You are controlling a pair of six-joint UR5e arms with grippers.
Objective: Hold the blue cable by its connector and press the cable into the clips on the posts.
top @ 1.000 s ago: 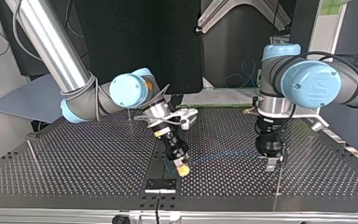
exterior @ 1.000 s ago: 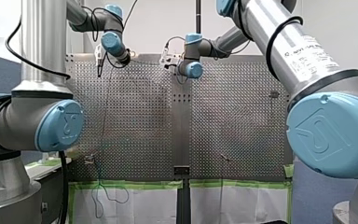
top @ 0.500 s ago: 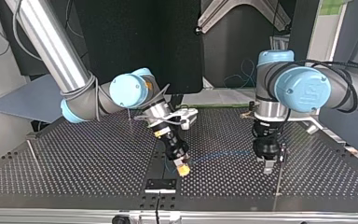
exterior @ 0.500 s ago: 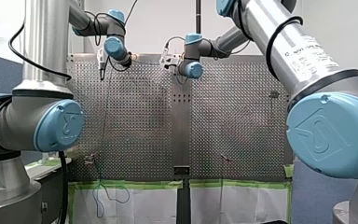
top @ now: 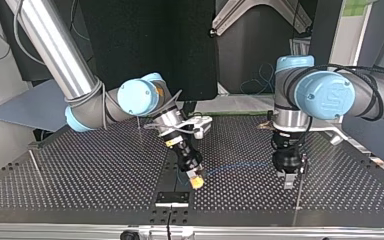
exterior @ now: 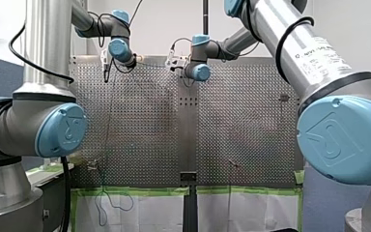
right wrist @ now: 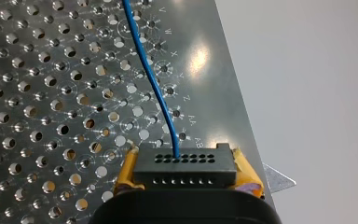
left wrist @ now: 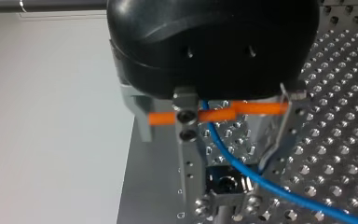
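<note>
The blue cable point(right wrist: 148, 65) runs from a black connector point(right wrist: 185, 163) over the perforated plate. My right gripper point(right wrist: 186, 179) is shut on that connector with its yellow pads point(right wrist: 129, 168). In the top view my right gripper point(top: 196, 181) tilts down near the middle and the cable point(top: 240, 165) leads toward my left gripper point(top: 289, 181). In the left wrist view my left gripper point(left wrist: 230, 172) stands open, its metal fingers point(left wrist: 186, 154) astride the cable point(left wrist: 242, 170), just above a metal clip point(left wrist: 226, 186). An orange band point(left wrist: 214, 114) spans the fingers.
A thin upright post point(top: 299, 195) stands right beside my left gripper. Two more posts point(top: 35, 167) point(top: 139, 122) stand at the top view's left. A black block point(top: 172, 198) sits at the plate's near edge. The plate's edge point(right wrist: 242, 116) runs close beside the connector.
My left arm has shifted a little toward the top view's left and sunk slightly beside the post. My right arm and the connector have not moved.
</note>
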